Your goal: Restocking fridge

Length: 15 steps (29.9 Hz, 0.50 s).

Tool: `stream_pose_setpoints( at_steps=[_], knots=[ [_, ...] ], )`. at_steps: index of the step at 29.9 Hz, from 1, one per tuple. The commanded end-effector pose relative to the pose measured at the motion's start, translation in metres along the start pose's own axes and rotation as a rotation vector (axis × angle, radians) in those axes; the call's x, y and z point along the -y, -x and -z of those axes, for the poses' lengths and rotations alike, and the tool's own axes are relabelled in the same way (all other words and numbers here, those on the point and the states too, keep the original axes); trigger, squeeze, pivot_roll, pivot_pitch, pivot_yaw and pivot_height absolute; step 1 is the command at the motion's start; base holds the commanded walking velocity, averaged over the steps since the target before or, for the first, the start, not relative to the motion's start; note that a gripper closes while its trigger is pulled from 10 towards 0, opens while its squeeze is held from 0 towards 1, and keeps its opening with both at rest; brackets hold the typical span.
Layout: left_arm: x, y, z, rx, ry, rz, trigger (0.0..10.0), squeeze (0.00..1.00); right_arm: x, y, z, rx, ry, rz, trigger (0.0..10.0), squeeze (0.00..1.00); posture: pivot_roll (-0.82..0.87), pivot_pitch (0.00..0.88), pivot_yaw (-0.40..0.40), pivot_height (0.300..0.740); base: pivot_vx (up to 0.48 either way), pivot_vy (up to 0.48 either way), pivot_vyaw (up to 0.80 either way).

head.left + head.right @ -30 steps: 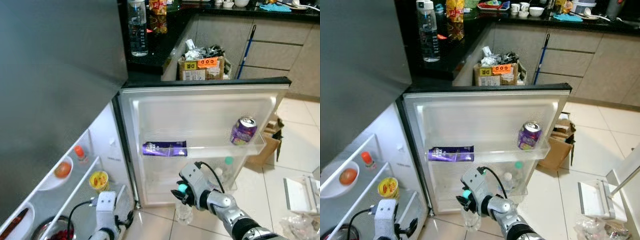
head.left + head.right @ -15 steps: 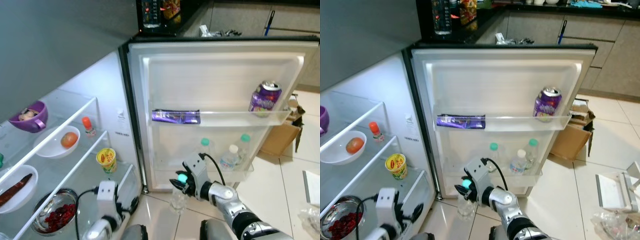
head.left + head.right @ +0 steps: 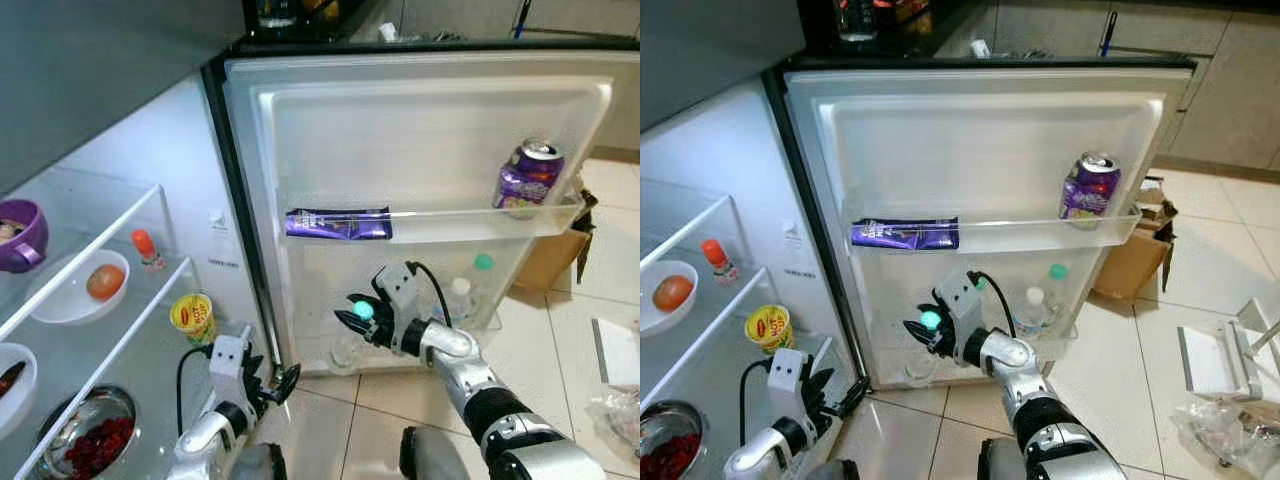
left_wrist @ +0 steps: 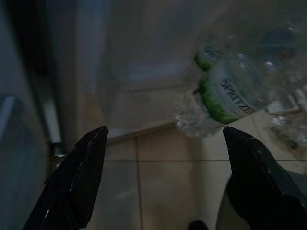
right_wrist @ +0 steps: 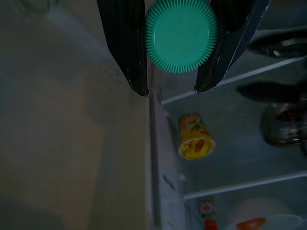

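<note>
1. Right wrist view up close: right pincer (image 5: 170, 89) clamped on the neck of the water bottle (image 3: 345, 350), teal cap (image 5: 181, 36) sitting between the two black fingers (image 5: 122, 43).
2. Low on the robot's left, near the fridge's bottom shelf: left pincer (image 4: 160, 177) idle, fingers spread wide apart, nothing between them.
3. Just changed: half a second ago hung over the floor tiles below the door; now brought in against the left end of the lower door bin (image 3: 480, 318), body of the bottle level with the bin's front wall. Head camera also shifted, so only the bottle's place against the door counts.
4. Meaning for the task, as a judgement: carry nearly done, placing step at hand. Not yet clear whether seated inside the bin or hanging just in front of it; grip not yet released.
5. Further along the same bin: three stocked bottles (image 3: 470, 290), near but apart from the held one.
6. Above, on the upper door shelf: purple packet (image 3: 338, 223) at its left, purple can (image 3: 527, 178) at its right.
7. Farthest left, inside the fridge: yellow cup (image 3: 192, 315), tomato in a white bowl (image 3: 105, 282).
</note>
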<state>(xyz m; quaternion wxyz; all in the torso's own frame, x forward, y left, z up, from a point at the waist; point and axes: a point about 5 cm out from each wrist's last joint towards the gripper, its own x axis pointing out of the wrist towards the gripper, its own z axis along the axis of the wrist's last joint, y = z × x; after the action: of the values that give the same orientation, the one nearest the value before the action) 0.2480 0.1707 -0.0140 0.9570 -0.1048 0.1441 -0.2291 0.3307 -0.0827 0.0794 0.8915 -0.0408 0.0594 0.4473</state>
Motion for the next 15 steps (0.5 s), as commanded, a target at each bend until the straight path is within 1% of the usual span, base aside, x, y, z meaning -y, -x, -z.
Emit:
stream_pose_setpoints(
  at_steps=[1,2,7,9,10,11,12,14,15],
  knots=[
    [0.002,-0.003,-0.004,0.025,-0.007,0.017,10.0,0.0,0.002,-0.002,-0.009,0.038,-0.001,-0.001,10.0,0.0,-0.06,0.0,-0.029,0.555,0.0,0.0,0.0],
    [0.003,-0.004,-0.007,0.039,-0.01,0.027,10.0,0.0,0.001,-0.003,-0.01,0.041,-0.002,-0.016,10.0,0.0,-0.06,0.0,-0.029,0.545,0.0,0.0,0.0],
    [0.005,-0.006,-0.01,0.05,-0.023,0.056,10.0,0.0,-0.005,-0.005,-0.008,0.035,0.017,-0.045,10.0,0.0,-0.06,0.0,-0.03,0.53,0.0,0.0,0.0],
    [0.006,-0.006,-0.01,0.052,-0.026,0.071,10.0,0.0,-0.008,-0.007,-0.01,0.038,0.042,-0.06,10.0,0.0,-0.06,0.0,-0.03,0.52,0.0,0.0,0.0],
    [0.006,-0.006,-0.01,0.053,-0.026,0.077,10.0,0.0,-0.009,-0.007,-0.011,0.046,0.051,-0.066,10.0,0.0,-0.06,0.0,-0.03,0.515,0.0,0.0,0.0],
    [0.007,-0.006,-0.011,0.059,-0.03,0.093,10.0,0.0,-0.012,-0.009,-0.017,0.074,0.082,-0.089,10.0,0.0,-0.06,0.0,-0.024,0.505,0.0,0.0,0.0],
    [0.007,-0.006,-0.011,0.059,-0.03,0.093,10.0,0.0,-0.012,-0.009,-0.017,0.074,0.082,-0.089,10.0,0.0,-0.06,0.0,-0.024,0.505,0.0,0.0,0.0],
    [0.007,-0.007,-0.013,0.063,-0.034,0.103,10.0,0.0,-0.018,-0.009,-0.027,0.13,0.141,-0.138,10.0,0.0,-0.06,0.0,-0.024,0.5,0.0,0.0,0.0],
    [0.007,-0.007,-0.013,0.063,-0.034,0.103,10.0,0.0,-0.018,-0.009,-0.027,0.13,0.141,-0.138,10.0,0.0,-0.06,0.0,-0.024,0.5,0.0,0.0,0.0]
  ],
)
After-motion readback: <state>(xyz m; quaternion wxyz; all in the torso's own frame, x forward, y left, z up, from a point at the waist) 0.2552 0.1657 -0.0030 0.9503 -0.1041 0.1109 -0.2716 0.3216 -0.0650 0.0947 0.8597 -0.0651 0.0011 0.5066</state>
